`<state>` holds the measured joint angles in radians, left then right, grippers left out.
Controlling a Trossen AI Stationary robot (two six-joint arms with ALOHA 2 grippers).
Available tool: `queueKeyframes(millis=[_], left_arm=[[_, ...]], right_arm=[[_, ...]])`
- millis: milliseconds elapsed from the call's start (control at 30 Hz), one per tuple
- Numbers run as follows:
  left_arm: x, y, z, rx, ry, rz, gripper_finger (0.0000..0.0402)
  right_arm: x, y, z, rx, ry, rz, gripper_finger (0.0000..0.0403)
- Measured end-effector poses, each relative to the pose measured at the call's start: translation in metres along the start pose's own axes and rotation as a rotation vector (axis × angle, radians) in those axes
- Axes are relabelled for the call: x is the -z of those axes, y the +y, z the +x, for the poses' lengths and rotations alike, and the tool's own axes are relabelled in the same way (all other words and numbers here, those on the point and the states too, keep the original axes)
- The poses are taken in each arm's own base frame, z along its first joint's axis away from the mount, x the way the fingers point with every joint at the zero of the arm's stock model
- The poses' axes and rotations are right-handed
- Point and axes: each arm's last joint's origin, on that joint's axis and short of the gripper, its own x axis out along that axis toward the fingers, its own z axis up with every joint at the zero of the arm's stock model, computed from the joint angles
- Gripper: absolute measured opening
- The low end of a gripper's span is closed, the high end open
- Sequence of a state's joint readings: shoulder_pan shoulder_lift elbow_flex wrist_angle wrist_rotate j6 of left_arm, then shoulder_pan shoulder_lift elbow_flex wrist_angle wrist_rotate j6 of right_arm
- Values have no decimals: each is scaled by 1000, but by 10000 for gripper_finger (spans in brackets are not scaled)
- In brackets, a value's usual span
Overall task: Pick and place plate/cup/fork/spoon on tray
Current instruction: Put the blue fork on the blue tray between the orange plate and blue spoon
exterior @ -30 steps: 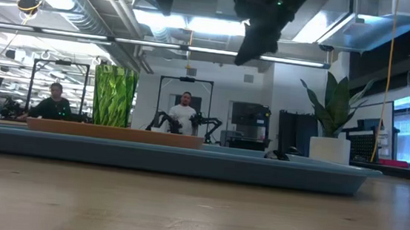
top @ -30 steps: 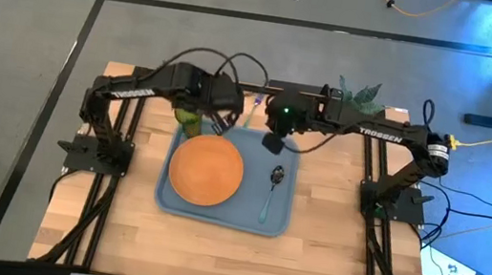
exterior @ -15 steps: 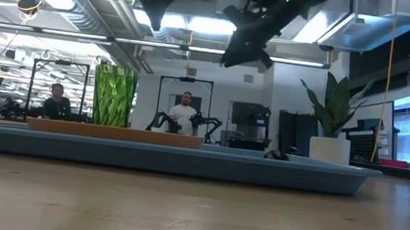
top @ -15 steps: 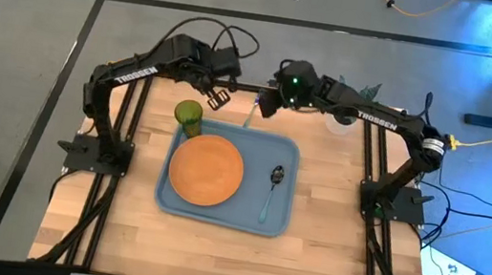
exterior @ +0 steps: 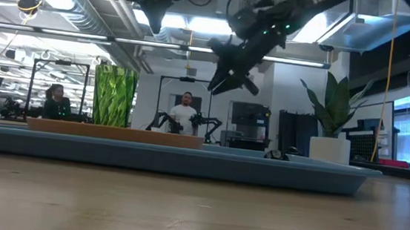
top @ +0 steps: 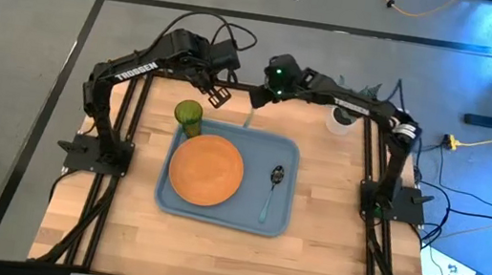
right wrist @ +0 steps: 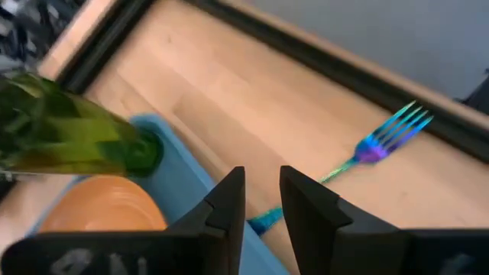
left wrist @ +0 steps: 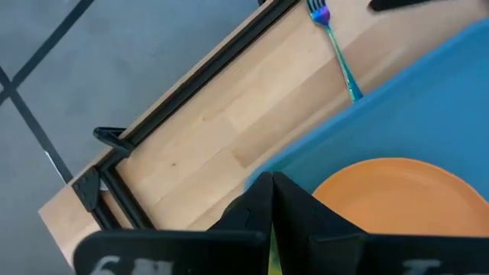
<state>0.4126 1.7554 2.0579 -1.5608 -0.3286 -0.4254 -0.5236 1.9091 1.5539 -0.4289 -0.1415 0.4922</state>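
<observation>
The blue-grey tray (top: 279, 214) lies mid-table. On it rest the orange plate (top: 207, 170), the spoon (top: 273, 185) and, upright in its far left corner, the green cup (top: 188, 115). The fork (right wrist: 382, 137) lies flat on the wood beyond the tray's far rim, tines away from the tray, its handle end at the rim. My right gripper (right wrist: 262, 179) hovers open above the fork's handle, slanting down, touching nothing. My left gripper (top: 216, 93) hangs shut and empty over the table's far edge, just beyond the cup.
A white pot with a green plant (top: 343, 120) stands at the table's far right. Bare wood (top: 210, 258) runs between the tray and the near edge. People (exterior: 183, 113) sit in the room behind the table.
My right gripper has gone from above the tray's far part toward the far edge and a little left, sinking toward the fork and rolling about its own axis. My left gripper has swung away from above the cup toward the far edge. The cup has stayed upright on the tray.
</observation>
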Motion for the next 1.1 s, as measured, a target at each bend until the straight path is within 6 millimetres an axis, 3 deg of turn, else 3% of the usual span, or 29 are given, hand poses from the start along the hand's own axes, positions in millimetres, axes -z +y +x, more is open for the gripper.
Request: queueKeyframes(millis=[267, 533, 867, 1100], left_arm=[[0, 0, 0, 2, 1, -16, 0], [0, 0, 0, 1, 1, -10, 0], [0, 0, 0, 0, 0, -5, 0], [0, -1, 0, 1, -1, 44, 0]], right_arm=[[6, -10, 42, 90, 170, 10, 88], [10, -19, 70, 138, 240, 96, 88], [20, -44, 88, 217, 328, 196, 88], [13, -42, 91, 167, 257, 210, 88]])
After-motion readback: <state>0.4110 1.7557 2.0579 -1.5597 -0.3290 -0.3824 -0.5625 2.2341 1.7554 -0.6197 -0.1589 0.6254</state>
